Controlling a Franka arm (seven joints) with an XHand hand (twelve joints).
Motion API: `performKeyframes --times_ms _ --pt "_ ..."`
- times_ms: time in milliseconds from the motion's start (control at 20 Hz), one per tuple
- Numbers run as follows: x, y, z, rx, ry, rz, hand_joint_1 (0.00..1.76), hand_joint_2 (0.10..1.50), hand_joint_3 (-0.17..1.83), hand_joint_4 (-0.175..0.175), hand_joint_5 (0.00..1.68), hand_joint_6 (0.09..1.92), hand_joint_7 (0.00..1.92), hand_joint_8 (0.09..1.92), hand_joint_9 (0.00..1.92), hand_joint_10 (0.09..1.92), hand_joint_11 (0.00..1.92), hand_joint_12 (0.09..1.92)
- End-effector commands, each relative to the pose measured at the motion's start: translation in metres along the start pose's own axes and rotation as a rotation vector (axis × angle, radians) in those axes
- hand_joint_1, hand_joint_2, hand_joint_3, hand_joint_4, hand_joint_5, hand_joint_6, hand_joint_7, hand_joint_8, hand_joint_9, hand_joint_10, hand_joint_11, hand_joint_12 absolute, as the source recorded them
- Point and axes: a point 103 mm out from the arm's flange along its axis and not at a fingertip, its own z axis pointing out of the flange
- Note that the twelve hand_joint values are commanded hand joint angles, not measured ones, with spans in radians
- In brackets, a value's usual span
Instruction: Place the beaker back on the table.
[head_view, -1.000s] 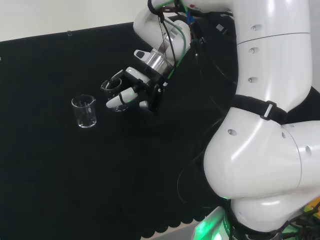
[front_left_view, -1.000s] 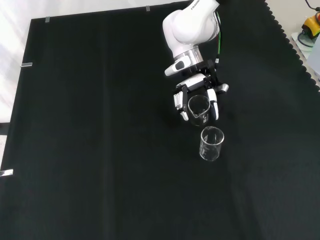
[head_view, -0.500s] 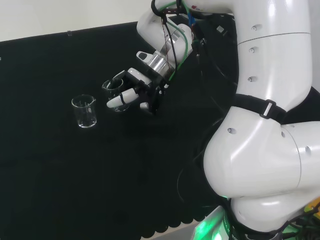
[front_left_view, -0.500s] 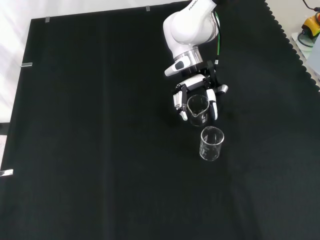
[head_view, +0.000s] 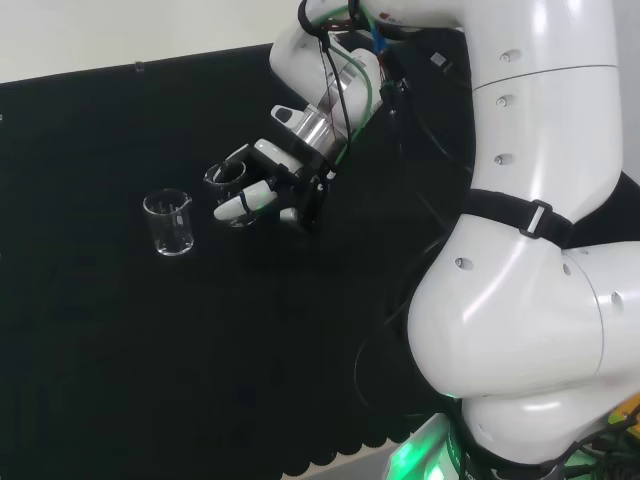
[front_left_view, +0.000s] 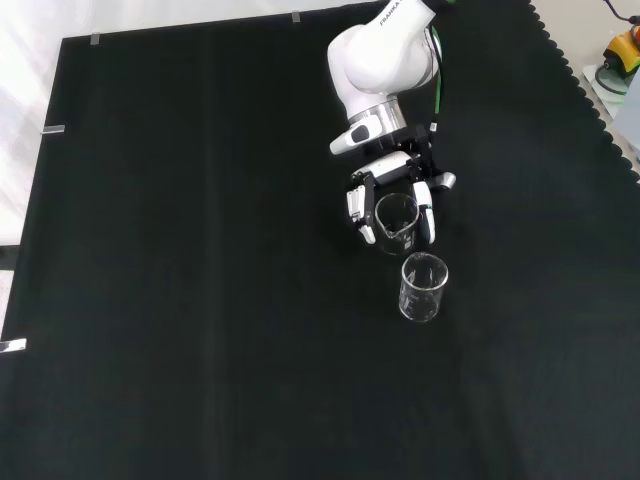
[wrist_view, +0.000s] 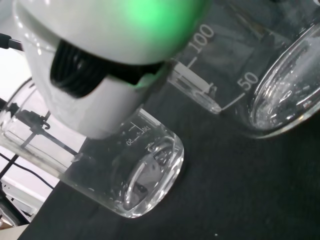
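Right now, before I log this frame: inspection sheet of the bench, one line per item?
Surface: black cloth bench, scalloped edge at the front view's right; bare cloth around the glassware.
Job's things: small clear glass beaker held inside the hand's fingers; whether its base touches the cloth cannot be told.
Clutter: second clear glass beaker with a spout stands upright and free, just nearer the front camera than the held one.
Hand: black and white hand, fingers curled round the held beaker.
Cables: green and black leads run along the wrist.
Surroundings: white wall behind; yellow object beyond the cloth's edge.
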Motion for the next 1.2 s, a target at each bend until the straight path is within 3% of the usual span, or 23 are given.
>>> performKeyframes --times_ms 50,1200 --pt "-0.0049 -0.0013 0.0011 -0.004 0.008 0.008 1.33 0.55 0.74 -0.175 1.42 0.39 1.5 0.32 1.66 0.18 1.25 0.66" --pt "-0.0117 -0.0036 0.0022 -0.018 -0.008 0.029 1.33 0.55 0.73 -0.175 1.43 0.38 1.51 0.3 1.67 0.16 1.25 0.67"
